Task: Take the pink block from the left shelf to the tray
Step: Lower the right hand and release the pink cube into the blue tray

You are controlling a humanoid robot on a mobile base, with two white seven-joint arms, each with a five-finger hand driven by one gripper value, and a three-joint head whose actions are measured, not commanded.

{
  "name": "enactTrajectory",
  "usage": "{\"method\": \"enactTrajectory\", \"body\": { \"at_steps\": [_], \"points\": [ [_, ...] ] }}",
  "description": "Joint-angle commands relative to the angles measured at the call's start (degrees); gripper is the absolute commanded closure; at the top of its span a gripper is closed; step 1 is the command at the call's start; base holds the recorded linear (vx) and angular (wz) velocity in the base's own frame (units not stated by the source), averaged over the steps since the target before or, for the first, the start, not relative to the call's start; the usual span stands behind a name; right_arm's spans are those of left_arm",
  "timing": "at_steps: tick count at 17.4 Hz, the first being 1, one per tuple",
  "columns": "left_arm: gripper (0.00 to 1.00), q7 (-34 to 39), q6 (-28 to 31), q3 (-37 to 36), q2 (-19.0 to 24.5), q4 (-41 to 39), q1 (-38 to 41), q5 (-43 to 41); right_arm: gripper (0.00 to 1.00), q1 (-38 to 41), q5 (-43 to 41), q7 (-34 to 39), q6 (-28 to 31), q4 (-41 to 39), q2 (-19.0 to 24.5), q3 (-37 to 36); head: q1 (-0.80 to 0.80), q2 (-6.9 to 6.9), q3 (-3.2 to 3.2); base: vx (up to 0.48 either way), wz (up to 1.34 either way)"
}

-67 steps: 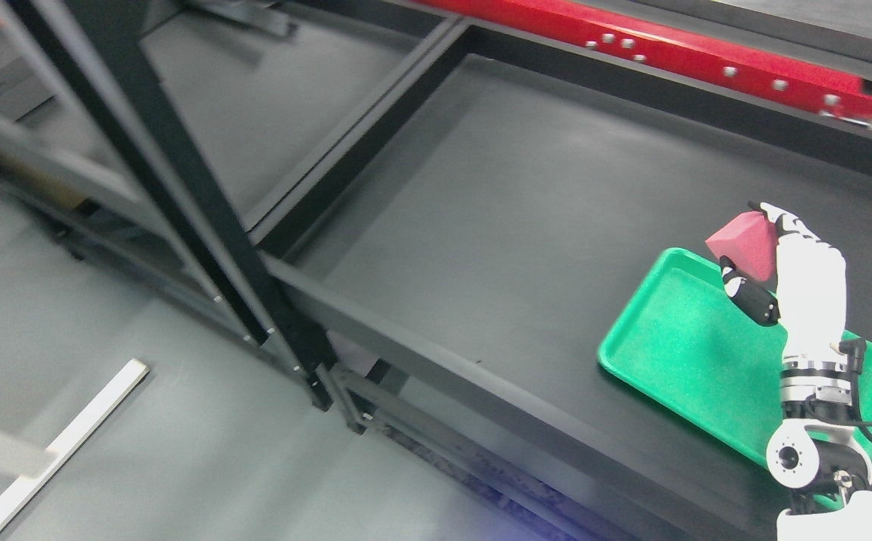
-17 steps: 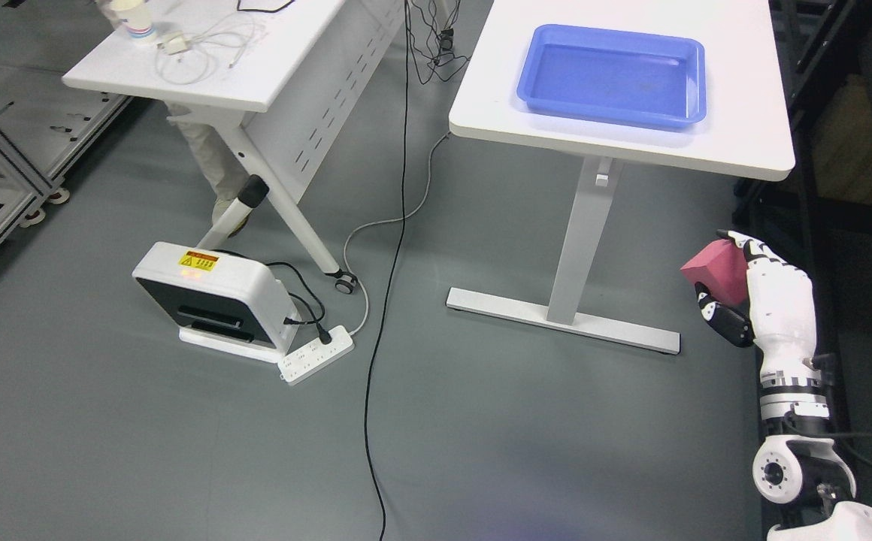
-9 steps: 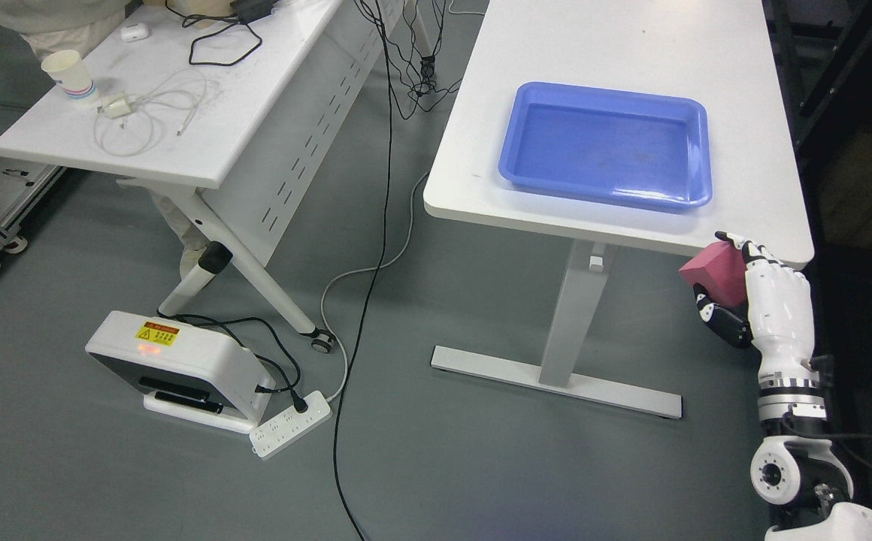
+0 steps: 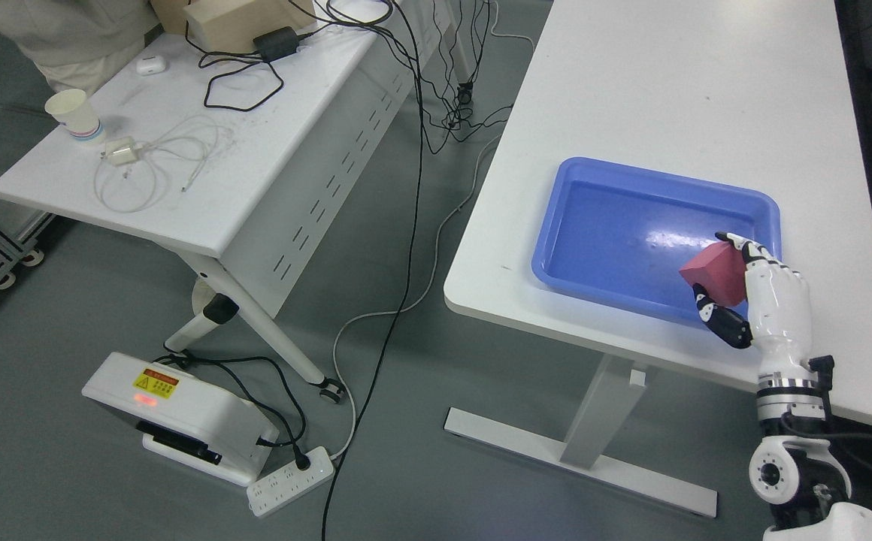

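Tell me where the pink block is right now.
In the head view the pink block sits at the right, gripped in the right hand, showing over the near right corner of the blue tray on the white table.

The right hand (image 4: 763,297) is showing a glossy white shell across its back, with black segments at the knuckle joints of the fingers (image 4: 746,249) and small dark dots along them. The thumb (image 4: 722,321), below the fingers, is wearing a black casing with a few white spots. Below the fingers again, past the white palm shell, a ribbed silver wrist ring (image 4: 789,394) is sitting — a small black block (image 4: 822,365) is projecting from its side. Lower down, a round white joint housing (image 4: 774,474) is showing a dark centre circled by small screws, a black cable (image 4: 868,439) is running off beside it, and a white forearm shell (image 4: 831,526) is ending at the picture's bottom edge.
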Motion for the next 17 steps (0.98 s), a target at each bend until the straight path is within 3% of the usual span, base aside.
{"method": "enactTrajectory", "body": {
  "at_steps": [1, 4, 6, 9, 14, 17],
  "points": [
    [0.0, 0.0, 0.0, 0.0, 1.0, -1.0, -1.3, -0.1, 0.96, -1.0, -0.2, 0.4, -1.4, -0.1, 0.1, 1.1, 0.0, 0.0, 0.0, 0.312, 0.2],
    [0.0, 0.0, 0.0, 0.0, 1.0, -1.0, -1.3, -0.1, 0.93, -1.0, -0.1, 3.0, -2.3, 0.0, 0.0, 1.1, 0.0, 0.0, 0.0, 0.272, 0.15],
    [0.0, 0.0, 0.0, 0.0, 1.0, -1.0, -1.3, -0.1, 0.53, -0.8, -1.0, 7.5, -1.9, 0.0, 0.2, 0.5, 0.0, 0.0, 0.0, 0.201, 0.11],
    [0.0, 0.0, 0.0, 0.0, 1.0, -1.0, -1.3, -0.1, 0.21, -0.3, -10.9, 9.4, -1.8, 0.0, -0.2, -1.7, 0.0, 0.0, 0.0, 0.142, 0.1],
    [0.0, 0.0, 0.0, 0.0, 1.0, -1.0, -1.3, -0.1, 0.02, -0.1, -21.2, 12.2, -1.6, 0.0, -0.5, -5.1, 0.0, 0.0, 0.0, 0.061, 0.04],
    [0.0, 0.0, 0.0, 0.0, 1.0, -1.0, -1.3, -0.1, 0.01, -0.4, -28.3, 15.4, -1.4, 0.0, -0.6, -6.3, 0.0, 0.0, 0.0, -0.007, -0.01]
  ]
}}
